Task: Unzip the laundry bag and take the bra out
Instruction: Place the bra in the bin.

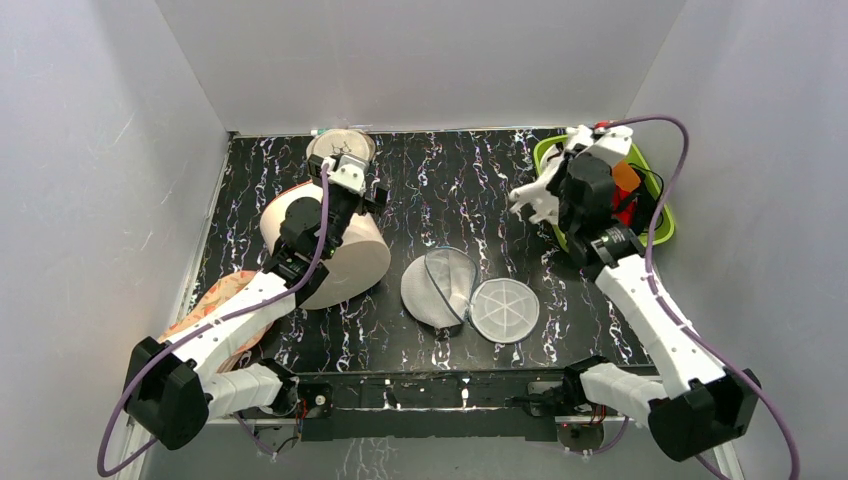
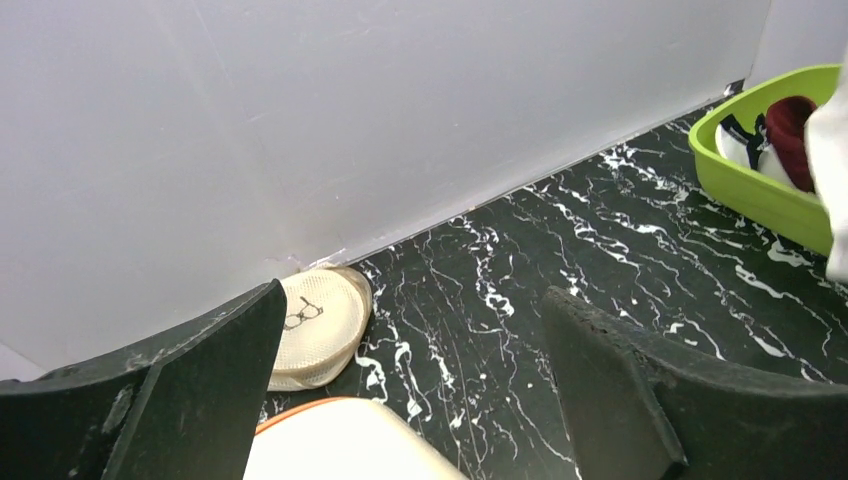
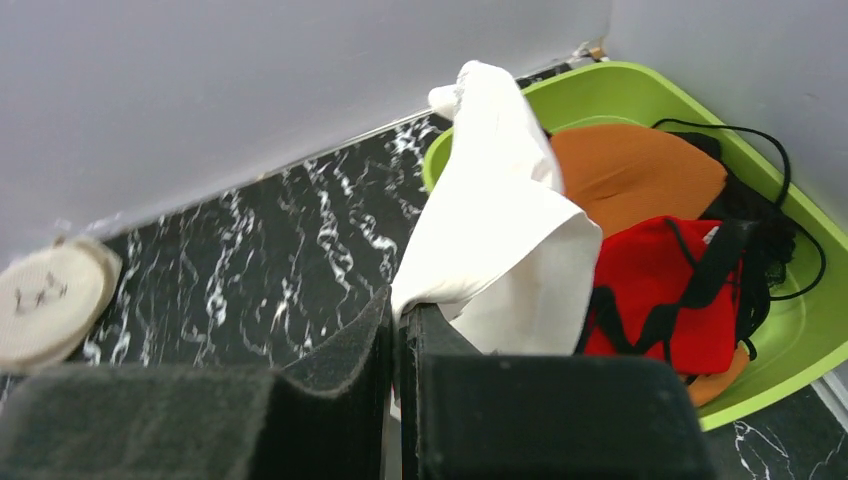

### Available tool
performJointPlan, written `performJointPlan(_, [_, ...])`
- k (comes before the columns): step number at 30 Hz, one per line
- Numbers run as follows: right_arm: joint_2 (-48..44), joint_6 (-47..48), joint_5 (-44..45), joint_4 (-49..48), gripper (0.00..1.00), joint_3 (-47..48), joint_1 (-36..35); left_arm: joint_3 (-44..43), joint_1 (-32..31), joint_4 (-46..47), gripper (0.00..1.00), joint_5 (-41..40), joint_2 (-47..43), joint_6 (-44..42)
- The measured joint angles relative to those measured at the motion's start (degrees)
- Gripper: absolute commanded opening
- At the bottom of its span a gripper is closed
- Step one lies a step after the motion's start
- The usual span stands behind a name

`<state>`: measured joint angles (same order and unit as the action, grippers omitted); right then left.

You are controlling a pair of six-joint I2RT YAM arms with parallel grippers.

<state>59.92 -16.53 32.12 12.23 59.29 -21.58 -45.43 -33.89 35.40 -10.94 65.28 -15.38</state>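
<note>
On my black marbled table (image 1: 440,190), a big cream cylinder (image 1: 360,262) sits at nine o'clock and a beige disc with a bra drawing (image 1: 340,147) at eleven. At two o'clock my lime basin (image 3: 800,340) holds orange bra cups (image 3: 630,170), with a white cloth (image 3: 500,230) at its left rim. Patterned fabric (image 1: 222,288) lies at eight.

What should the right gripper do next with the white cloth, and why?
Probably open and drop the white cloth: the right gripper pinches it by the green bin, where the red bra already lies; the mesh bag lies open.
</note>
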Motion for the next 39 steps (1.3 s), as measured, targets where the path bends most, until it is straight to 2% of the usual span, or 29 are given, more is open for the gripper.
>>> performJointPlan(6, [5.92,-6.75,-0.37,-4.46,0.00,1.40,8.92,1.57,0.28,0.57,0.98,0.28,-0.48,-0.72])
performJointPlan(11, [14.82,-9.88,3.17,-7.26,0.00,8.61,14.43,1.84,0.28,0.61,0.98,1.31,-0.48,-1.57])
performJointPlan(18, [20.70,-9.70,7.21,-16.96,0.00,10.25,17.51,2.08,0.28,0.46,0.98,2.99,-0.48,-2.89])
performJointPlan(23, [25.00,-10.82,7.58,-24.52,0.00,6.78,17.59,2.08,0.28,0.37,0.98,3.48,-0.48,-4.46])
performJointPlan(30, [32.48,-20.15,7.82,-23.10,0.00,-1.14,20.50,2.21,0.28,0.33,0.98,3.72,-0.48,-5.88])
performJointPlan(36, [34.16,-25.03,7.04,-21.84,0.00,-5.88,21.24,2.27,0.28,0.35,0.98,4.13,-0.52,-6.08])
performJointPlan(37, [34.23,-25.42,6.56,-21.49,0.02,-5.88,21.51,2.29,0.28,0.35,0.98,4.13,-0.55,-6.05])
performJointPlan(39, [34.05,-25.62,5.62,-21.24,0.14,-5.88,22.01,2.29,0.28,0.37,0.98,4.13,-0.63,-6.05])
